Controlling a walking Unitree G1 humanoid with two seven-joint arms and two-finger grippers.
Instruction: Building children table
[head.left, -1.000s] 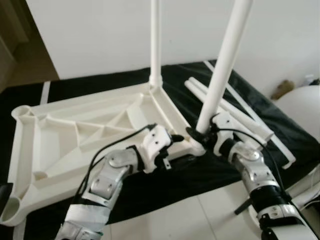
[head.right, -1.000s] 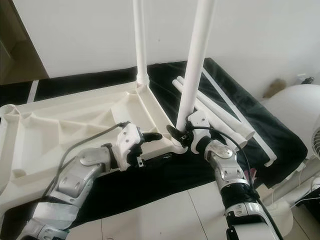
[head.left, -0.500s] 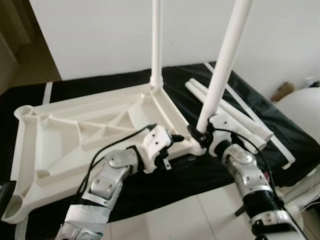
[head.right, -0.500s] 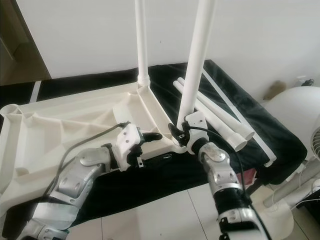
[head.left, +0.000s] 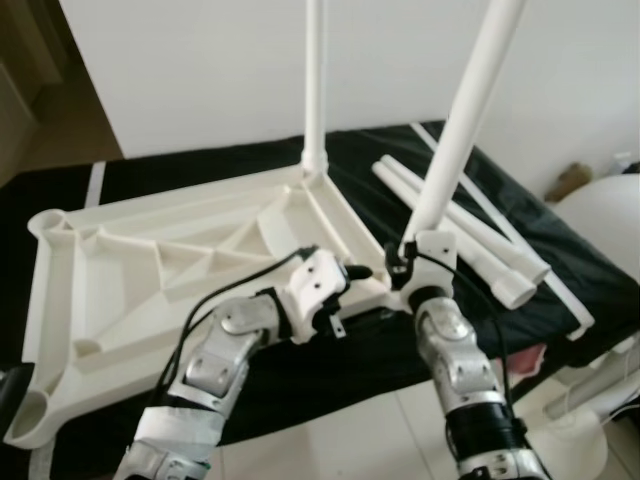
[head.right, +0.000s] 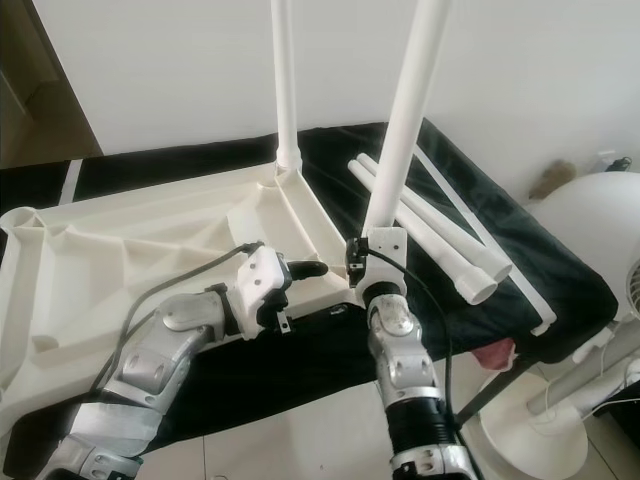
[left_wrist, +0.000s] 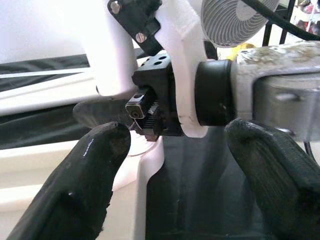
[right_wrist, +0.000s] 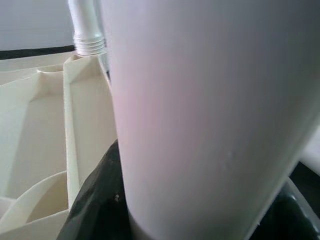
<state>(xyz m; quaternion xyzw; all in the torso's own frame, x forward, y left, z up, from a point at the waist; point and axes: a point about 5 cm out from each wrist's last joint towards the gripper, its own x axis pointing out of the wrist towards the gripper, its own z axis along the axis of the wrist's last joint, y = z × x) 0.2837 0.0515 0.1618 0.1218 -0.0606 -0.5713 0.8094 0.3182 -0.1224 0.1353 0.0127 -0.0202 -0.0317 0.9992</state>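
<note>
here the right gripper (head.right: 352, 262) clamps the leg (head.right: 405, 120), top cut off; left gripper (left_wrist: 175, 165) gapes wide.

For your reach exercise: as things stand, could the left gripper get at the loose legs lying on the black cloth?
Probably not directly: the loose legs lie beyond the right gripper and its held leg, which stand between them and the left gripper.

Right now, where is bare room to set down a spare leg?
Free: black cloth behind the tabletop, along the wall. Crowded: the near corner, where the left gripper and right gripper meet at the held leg, beside the loose legs.
</note>
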